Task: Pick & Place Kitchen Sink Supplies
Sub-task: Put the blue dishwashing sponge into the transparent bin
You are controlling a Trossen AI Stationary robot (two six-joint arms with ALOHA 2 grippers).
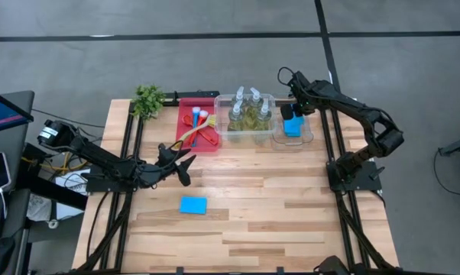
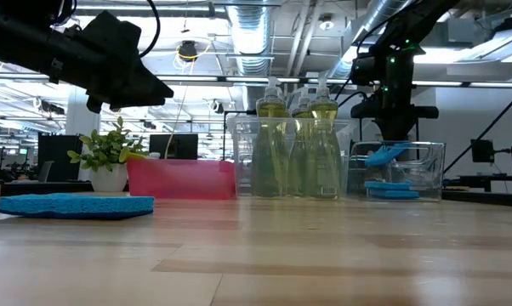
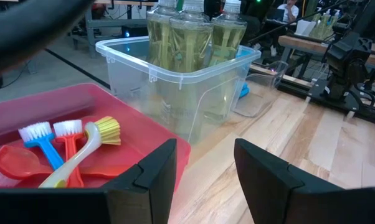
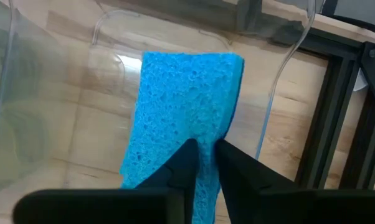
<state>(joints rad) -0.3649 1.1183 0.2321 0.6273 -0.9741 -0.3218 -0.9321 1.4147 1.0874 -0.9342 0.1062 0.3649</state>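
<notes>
Most of the job looked done: the bottles (image 1: pixel 250 111) stood in the middle bin (image 1: pixel 221 130), the brushes (image 1: pixel 197 127) lay in the red tray (image 1: pixel 183 136) beside it, and sponges were stacked in the small bin (image 1: pixel 307 138) on the middle bin's other side. Above that small bin, the right gripper (image 4: pixel 204 155) pinched a blue sponge (image 4: pixel 184 109) edge-on between nearly closed fingers. One sponge (image 1: pixel 192 205) remained on the table, well in front of the middle bin, near the left gripper (image 1: pixel 179 163), whose fingers stood apart and empty.
</notes>
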